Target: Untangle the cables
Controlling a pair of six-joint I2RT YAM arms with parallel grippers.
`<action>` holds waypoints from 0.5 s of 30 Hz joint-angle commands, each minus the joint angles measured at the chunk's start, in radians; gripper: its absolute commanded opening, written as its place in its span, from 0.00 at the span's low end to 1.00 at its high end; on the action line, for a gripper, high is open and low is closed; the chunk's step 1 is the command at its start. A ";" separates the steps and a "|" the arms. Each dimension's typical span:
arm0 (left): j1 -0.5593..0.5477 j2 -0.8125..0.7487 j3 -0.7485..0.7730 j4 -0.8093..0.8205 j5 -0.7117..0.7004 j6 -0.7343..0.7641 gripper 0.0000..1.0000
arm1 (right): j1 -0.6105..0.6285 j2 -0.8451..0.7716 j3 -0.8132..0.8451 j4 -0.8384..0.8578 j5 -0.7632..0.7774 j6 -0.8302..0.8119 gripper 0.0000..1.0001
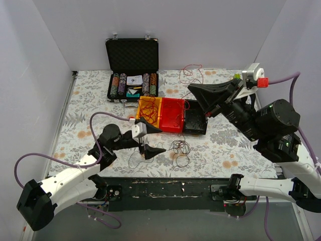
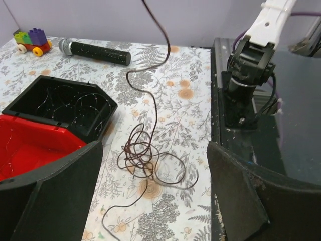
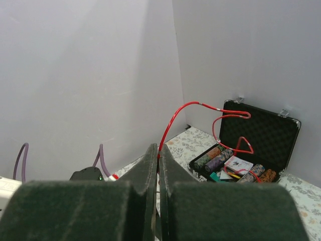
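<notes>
Presently noted left claw (image 1: 159,140) apart above near brown tangle (image 2: 143,158), right claw (image 3: 158,150) clamped on red wire (image 3: 183,107); judged slip likely, wire thin.

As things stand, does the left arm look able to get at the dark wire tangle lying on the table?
Probably yes. The left gripper is open, the dark tangle lies just ahead of its jaws, uncovered, and the black bin sits off to one side.

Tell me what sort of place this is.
Probably a robot test cell, not a home: plain white panels box in a floral-clothed table, and props like a poker-chip case and toy block car sit about.
</notes>
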 commanded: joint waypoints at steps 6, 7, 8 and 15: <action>-0.011 0.063 0.082 0.206 -0.069 -0.347 0.89 | 0.003 0.027 -0.031 0.113 -0.072 0.069 0.01; -0.016 0.068 0.097 0.213 -0.062 -0.368 0.89 | 0.003 0.030 -0.035 0.115 -0.077 0.074 0.01; -0.023 0.075 0.108 0.221 -0.058 -0.384 0.89 | 0.005 0.035 -0.037 0.147 -0.081 0.077 0.01; -0.042 0.103 0.137 0.250 -0.111 -0.398 0.89 | 0.003 0.050 -0.052 0.201 -0.123 0.108 0.01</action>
